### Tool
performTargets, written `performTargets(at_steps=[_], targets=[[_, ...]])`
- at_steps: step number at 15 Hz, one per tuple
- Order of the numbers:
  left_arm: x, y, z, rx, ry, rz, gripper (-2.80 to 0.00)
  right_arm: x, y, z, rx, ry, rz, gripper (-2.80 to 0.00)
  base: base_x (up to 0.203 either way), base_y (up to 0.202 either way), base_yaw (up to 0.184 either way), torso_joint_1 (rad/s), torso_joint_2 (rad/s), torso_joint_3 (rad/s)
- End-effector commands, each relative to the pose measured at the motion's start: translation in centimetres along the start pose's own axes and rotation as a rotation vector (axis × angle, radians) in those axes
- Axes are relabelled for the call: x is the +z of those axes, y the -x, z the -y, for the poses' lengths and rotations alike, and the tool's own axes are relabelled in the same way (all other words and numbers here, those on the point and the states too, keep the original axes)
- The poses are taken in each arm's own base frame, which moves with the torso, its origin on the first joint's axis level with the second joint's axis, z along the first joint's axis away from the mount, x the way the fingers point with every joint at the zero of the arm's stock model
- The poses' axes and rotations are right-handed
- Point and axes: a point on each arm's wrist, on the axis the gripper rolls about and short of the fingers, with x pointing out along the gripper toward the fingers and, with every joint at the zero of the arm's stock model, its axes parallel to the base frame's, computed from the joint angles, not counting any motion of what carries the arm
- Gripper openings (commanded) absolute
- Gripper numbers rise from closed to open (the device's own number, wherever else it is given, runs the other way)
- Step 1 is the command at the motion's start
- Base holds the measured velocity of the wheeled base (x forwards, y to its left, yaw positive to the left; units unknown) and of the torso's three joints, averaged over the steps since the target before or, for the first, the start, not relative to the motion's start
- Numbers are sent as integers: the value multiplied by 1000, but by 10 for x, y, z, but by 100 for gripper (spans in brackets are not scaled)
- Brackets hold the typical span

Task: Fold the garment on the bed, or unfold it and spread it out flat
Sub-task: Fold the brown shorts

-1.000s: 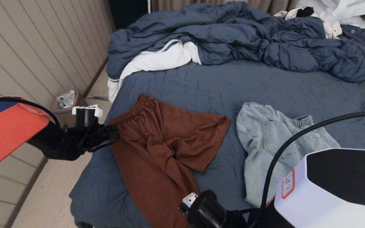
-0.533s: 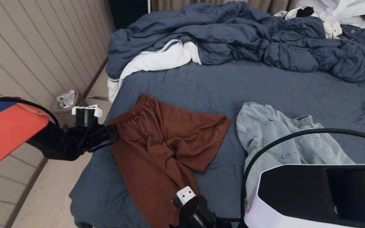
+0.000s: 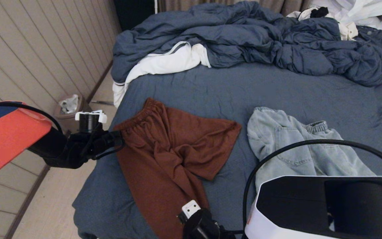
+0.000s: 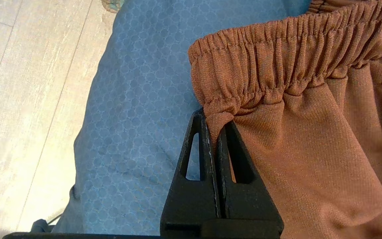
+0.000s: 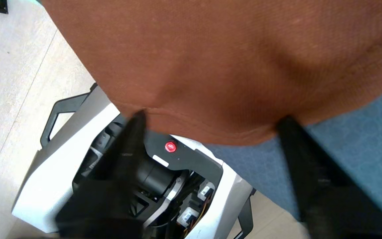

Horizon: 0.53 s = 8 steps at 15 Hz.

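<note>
Item: rust-brown shorts (image 3: pixel 167 156), lying rumpled on the near left part of the bed (image 3: pixel 277 89), waistband toward the left edge, one leg twisted across the middle, the other leg running to the near edge and hanging over it.

Left pincer (image 4: pixel 216 124): sitting at the left edge of the bed, jaws pressed together on a pinch of cloth at the waistband corner of the shorts, just under the gathered elastic.

Right pincer (image 5: pixel 211 121): positioned at the near edge of the bed, jaws standing wide apart, one fingertip on each side of the hem of the hanging leg. The tips are lying at the hem; nothing is being gripped.

Also present: pale denim garment (image 3: pixel 297 146) lying to the right of the shorts, apart from them; blue duvet (image 3: pixel 250 39) heaped along the far side; white clothing (image 3: pixel 353 13) at the far right corner.

Step in hand, as judged: securing a second hold, on the leg hem, while the waistband corner is being held, in order to spread or fold the shorts.

Next move calls for: closing the right jaws on the hem with enough cloth between them, then drawing the two holds apart so the twist in the middle is coming out.
</note>
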Motion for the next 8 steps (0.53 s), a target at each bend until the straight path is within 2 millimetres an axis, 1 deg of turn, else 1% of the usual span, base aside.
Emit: performTargets(at_steps=[1, 4, 7, 8], targets=[[0, -1, 0, 0, 2, 2, -280, 1, -1, 0, -2, -4, 8, -280, 0, 0, 0, 0, 0, 0], [0, 0, 0, 0, 3, 3, -280, 4, -2, 2, -11, -3, 17, -280, 0, 0, 0, 0, 0, 0], [1, 2, 0, -1, 3, 3, -280, 10, 3, 2, -6, -15, 42, -280, 0, 0, 0, 0, 0, 0], [2, 3, 0, -2, 4, 6, -280, 14, 7, 3, -2, -22, 58, -280, 0, 0, 0, 0, 0, 0]])
